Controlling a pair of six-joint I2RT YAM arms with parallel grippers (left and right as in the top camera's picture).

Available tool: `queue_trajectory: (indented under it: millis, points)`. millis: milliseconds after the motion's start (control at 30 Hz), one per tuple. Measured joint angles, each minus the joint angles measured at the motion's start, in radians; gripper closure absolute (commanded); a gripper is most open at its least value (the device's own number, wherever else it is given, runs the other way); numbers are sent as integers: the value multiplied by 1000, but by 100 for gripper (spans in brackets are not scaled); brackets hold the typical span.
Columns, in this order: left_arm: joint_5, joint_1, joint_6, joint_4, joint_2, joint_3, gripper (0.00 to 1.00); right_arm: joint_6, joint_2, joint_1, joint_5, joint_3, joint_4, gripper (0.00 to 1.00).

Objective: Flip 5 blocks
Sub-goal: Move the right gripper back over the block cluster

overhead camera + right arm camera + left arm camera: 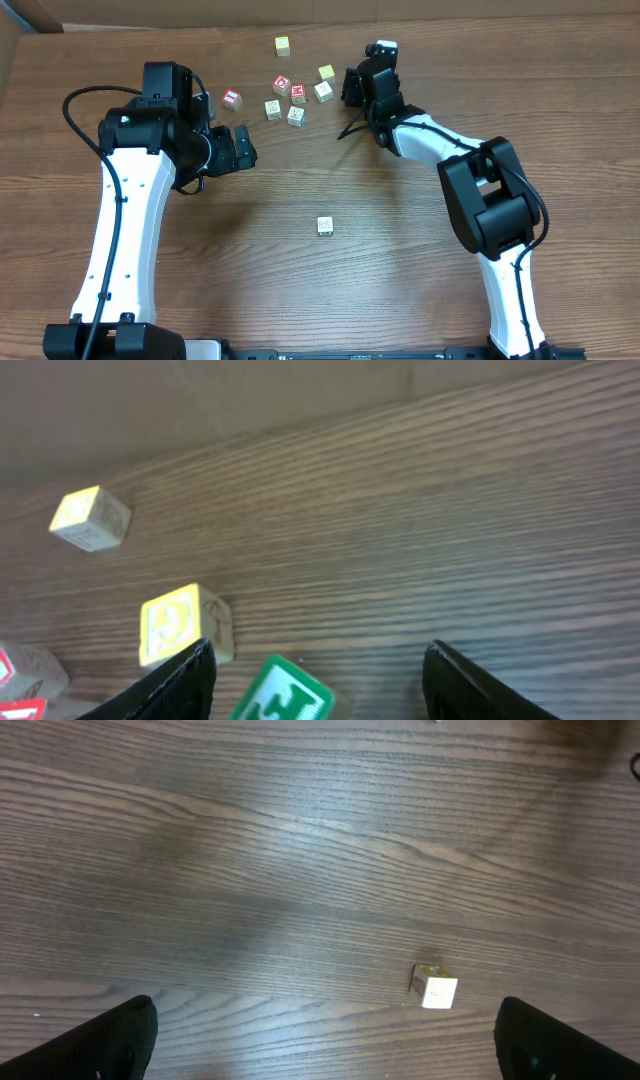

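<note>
Overhead view gives you both arms reaching from their bases at 6 o'clock toward the far half of the table (420, 290). Your left arm goes up along the 9 o'clock side, bends at the top, and turns the left gripper (245, 148) toward 3 o'clock. Its fingers stand fully apart and hold nothing. In the left wrist view only a lone pale cube (434, 988) lies on the wood ahead of them, well apart.

Your right arm leans toward 11 o'clock, and the right gripper (347, 88) points toward 9 o'clock, at the group of cubes. Its fingers are a good part open and grip nothing. In the right wrist view the green-faced block (283, 700) sits tilted between them, nearer to the 9 o'clock finger; whether it touches that finger you cannot tell. The yellowish block (183, 623) lies near it, at its 11 o'clock.

The group lies at 12 o'clock of the table. The red-faced block (232, 97) is at its 9 o'clock end. The first pale block (273, 109) and the second pale block (295, 115) are on its 6 o'clock side. The red "D" cube (282, 82) and the red "M" cube (298, 94) are in the middle. The surface is dark brown wood grain, and a tan strip (500, 12) runs behind its far edge.
</note>
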State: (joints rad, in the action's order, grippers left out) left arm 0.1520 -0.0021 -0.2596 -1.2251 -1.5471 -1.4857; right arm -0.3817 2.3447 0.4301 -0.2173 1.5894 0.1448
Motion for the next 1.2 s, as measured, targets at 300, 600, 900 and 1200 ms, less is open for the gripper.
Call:
queue_trajectory:
  millis: [300,600,900,1200]
  points:
    - [0,0,0,-1,0,0,0,-10,50,3,41,0,74,33]
    - [0,0,0,-1,0,0,0,-15,57,4,83,0,20,56]
    - [0,0,0,-1,0,0,0,-14,-91,3,96,0,-289,54]
    - [0,0,0,0,0,0,0,-15,-338,3,188,0,-600,40]
